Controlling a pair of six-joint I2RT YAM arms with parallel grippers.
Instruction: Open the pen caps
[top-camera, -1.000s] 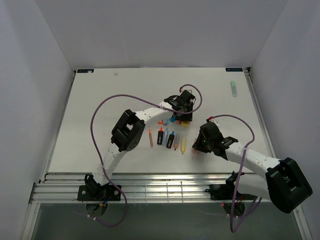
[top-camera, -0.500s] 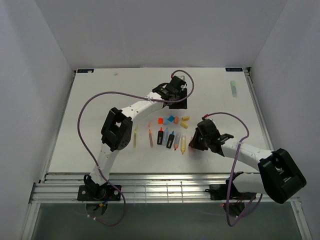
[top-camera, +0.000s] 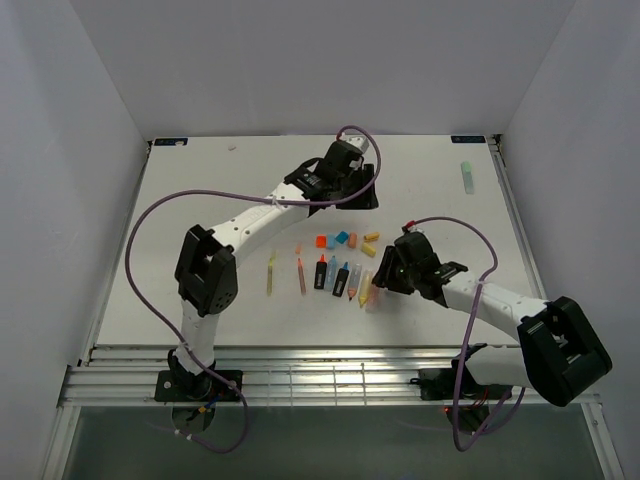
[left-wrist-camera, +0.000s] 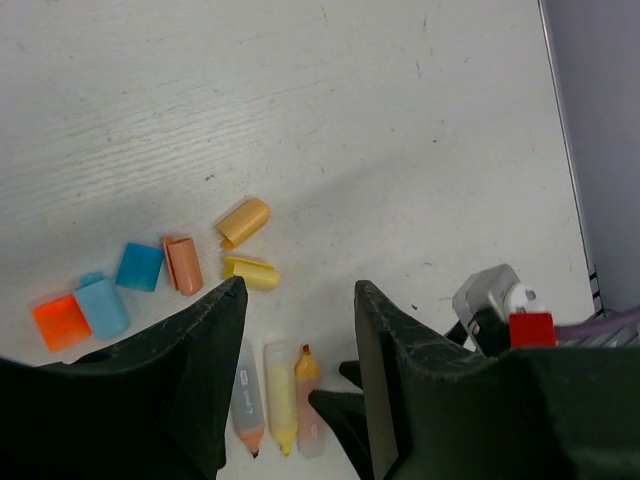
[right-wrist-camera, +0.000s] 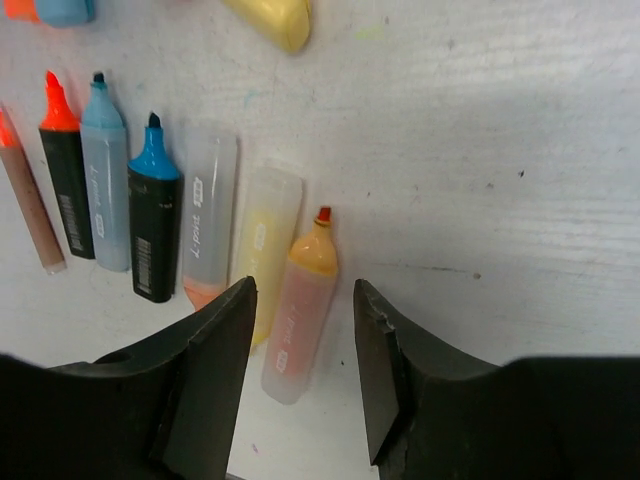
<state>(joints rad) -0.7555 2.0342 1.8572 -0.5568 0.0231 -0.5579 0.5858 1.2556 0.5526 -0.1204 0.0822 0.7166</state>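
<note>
"Since every pen in the row of pens (right-wrist-camera: 150, 200) shows a bare tip, why does the right gripper (right-wrist-camera: 303, 300) hang over the pale orange pen (right-wrist-camera: 297, 325)?"

"Its jaws stand apart, one on either side of that pen, which lies flat on the tabletop (right-wrist-camera: 500, 150). I'd judge the pen belongs there, at the row's end just beside the yellow pen (right-wrist-camera: 265, 245), so the opened ones lie together."

"And the pen caps (left-wrist-camera: 182, 264)?"

"Loose in a cluster just beyond the tips: orange, two blues, salmon, two yellows. None sits on a pen. Heaped apart from the bodies, I think, so nothing gets mixed up."

"The left gripper (left-wrist-camera: 298, 300)?"

"High above the caps, jaws apart, nothing between them. That leaves the right arm room."

"Anything left to open?"

"Perhaps the pale green thing (top-camera: 467, 177) near the far right edge. It's too small to tell whether it's capped."
</note>
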